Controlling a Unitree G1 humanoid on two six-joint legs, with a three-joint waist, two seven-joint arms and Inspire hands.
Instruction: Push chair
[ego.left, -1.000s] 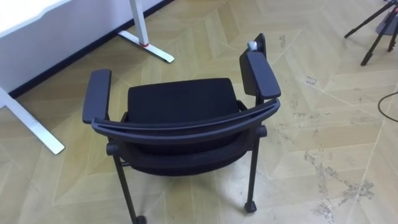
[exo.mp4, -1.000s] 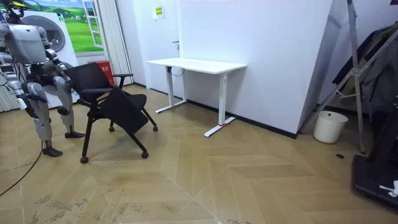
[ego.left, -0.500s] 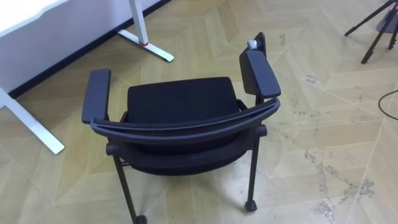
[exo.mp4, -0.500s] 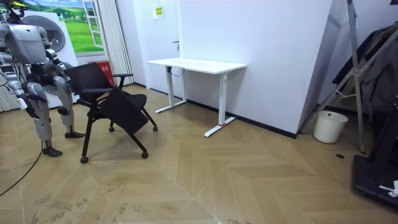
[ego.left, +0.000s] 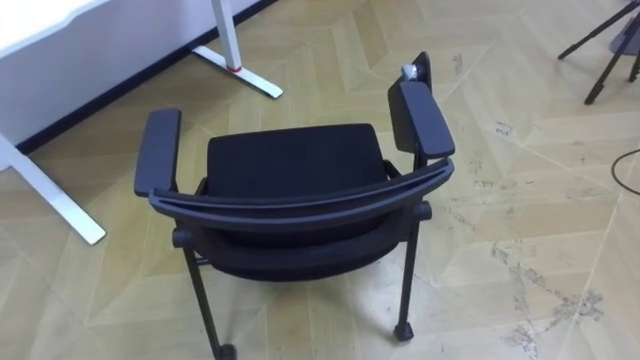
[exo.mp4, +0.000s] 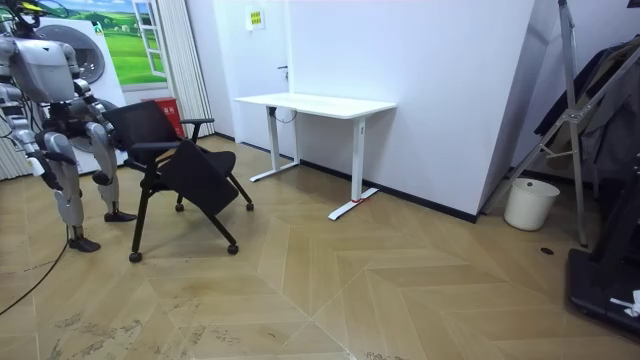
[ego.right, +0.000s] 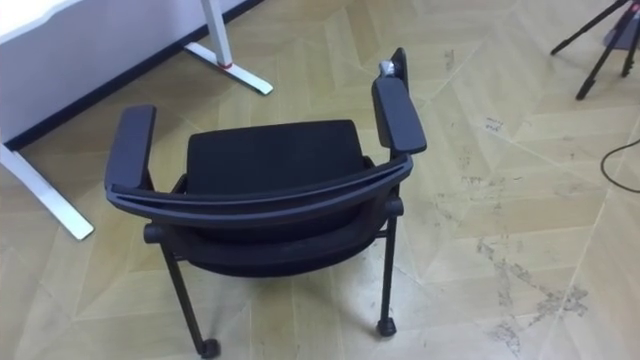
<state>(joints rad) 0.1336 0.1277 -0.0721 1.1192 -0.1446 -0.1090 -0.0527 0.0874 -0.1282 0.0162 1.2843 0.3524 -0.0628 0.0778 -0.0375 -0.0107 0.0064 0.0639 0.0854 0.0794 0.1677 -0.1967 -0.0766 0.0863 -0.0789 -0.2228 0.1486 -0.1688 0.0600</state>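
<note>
- The chair (ego.left: 290, 165) stands just ahead of the robot's hands and lower down, with its back turned to them.
- I cannot tell if the hands are open or shut, or if they hold anything. The top of the back rail (ego.left: 300, 203) is bare.
- The chair looks stiff and not too heavy, with thin black legs and a padded seat. It has small wheels (ego.left: 404, 330), so I think it will roll easily on the smooth wood floor (ego.left: 530, 210).
- The best place to push is the back rail, the part nearest the hands. One hand should go toward each end so the chair goes straight.
- The arm rests (ego.left: 158, 150) are farther from the hands. A push there might turn the chair.
- A hard push could tip it or bump it into the white desk (ego.left: 228, 40) beyond.
</note>
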